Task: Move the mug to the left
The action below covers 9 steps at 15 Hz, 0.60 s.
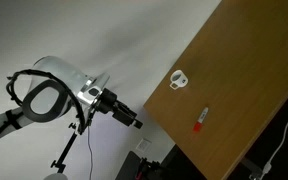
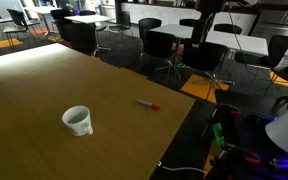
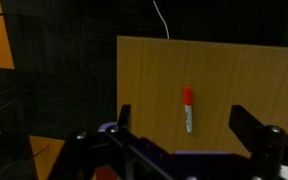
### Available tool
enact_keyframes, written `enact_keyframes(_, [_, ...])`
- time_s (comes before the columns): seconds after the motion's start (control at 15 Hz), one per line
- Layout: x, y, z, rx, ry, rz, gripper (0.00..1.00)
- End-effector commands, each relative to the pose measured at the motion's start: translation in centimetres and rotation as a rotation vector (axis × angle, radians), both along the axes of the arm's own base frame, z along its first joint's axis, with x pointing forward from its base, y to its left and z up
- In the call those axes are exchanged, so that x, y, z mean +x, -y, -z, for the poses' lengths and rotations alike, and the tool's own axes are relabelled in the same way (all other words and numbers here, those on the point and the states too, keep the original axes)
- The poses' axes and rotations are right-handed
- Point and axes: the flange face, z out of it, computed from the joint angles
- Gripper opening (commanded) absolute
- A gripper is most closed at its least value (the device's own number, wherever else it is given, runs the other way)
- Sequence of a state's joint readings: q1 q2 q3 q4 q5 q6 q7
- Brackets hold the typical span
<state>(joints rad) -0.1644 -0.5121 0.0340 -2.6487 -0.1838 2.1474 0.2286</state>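
The small white mug (image 1: 179,79) stands upright on the wooden table (image 1: 244,60), also seen in an exterior view (image 2: 78,121) with its rim open upward. It is partly in the wrist view. My gripper (image 1: 136,122) hangs high above the table, well away from the mug; in the wrist view (image 3: 184,140) its two dark fingers are spread wide apart with nothing between them, above the table edge.
A slim orange-red and white marker (image 1: 200,121) lies on the table, shown in an exterior view (image 2: 148,104) and in the wrist view (image 3: 188,108). Office chairs and tables (image 2: 184,45) stand beyond the table. Cables and equipment (image 2: 234,135) sit beside the table edge.
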Motion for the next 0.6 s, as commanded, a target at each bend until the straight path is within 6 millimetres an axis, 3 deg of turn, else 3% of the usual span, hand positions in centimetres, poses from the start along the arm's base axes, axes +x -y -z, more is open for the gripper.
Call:
enact_keyframes(0.0, [0.0, 0.0, 0.0, 0.000, -0.001, 0.000, 1.00])
enact_keyframes(0.33, [0.0, 0.0, 0.0, 0.000, -0.001, 0.000, 1.00])
enact_keyframes(0.53, [1.5, -0.3, -0.9, 0.005, 0.043, -0.002, 1.00])
